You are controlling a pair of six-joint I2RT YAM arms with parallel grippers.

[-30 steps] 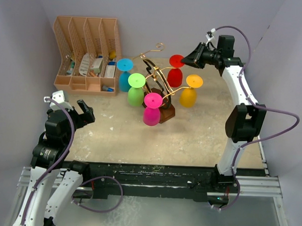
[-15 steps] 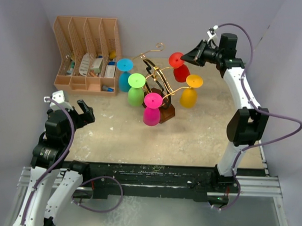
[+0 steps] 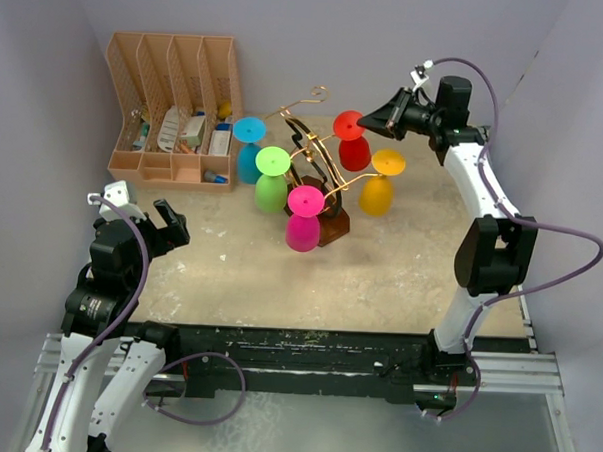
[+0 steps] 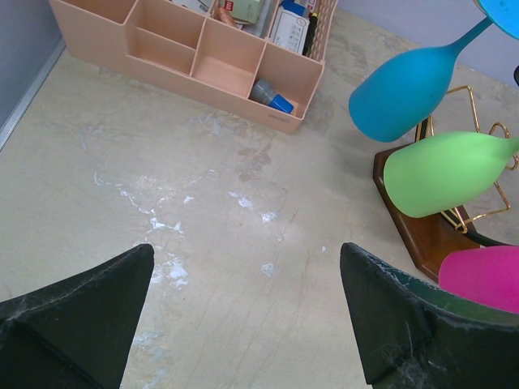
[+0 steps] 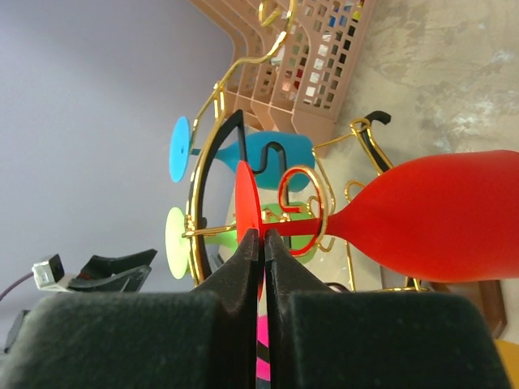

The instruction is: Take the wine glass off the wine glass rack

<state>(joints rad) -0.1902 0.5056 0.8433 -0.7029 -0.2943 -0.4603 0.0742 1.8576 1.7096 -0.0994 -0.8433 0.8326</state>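
Right wrist: wine glass (image 5: 442,215) foot edge-on

A mottled beige table (image 3: 379,279) was enclosed by pale purple panels (image 3: 191,11). Two things were set directly on it. The wine glass rack (image 3: 334,225) was stood on its dark angular wooden base, toward the far side. A tan desk organiser (image 3: 172,105) — slotted, with small items lodged in its compartments — was placed to the left of the rack and a little farther back, apart from its base. White scuffs (image 4: 154,223) were scattered over the bare surface to the rack's left.
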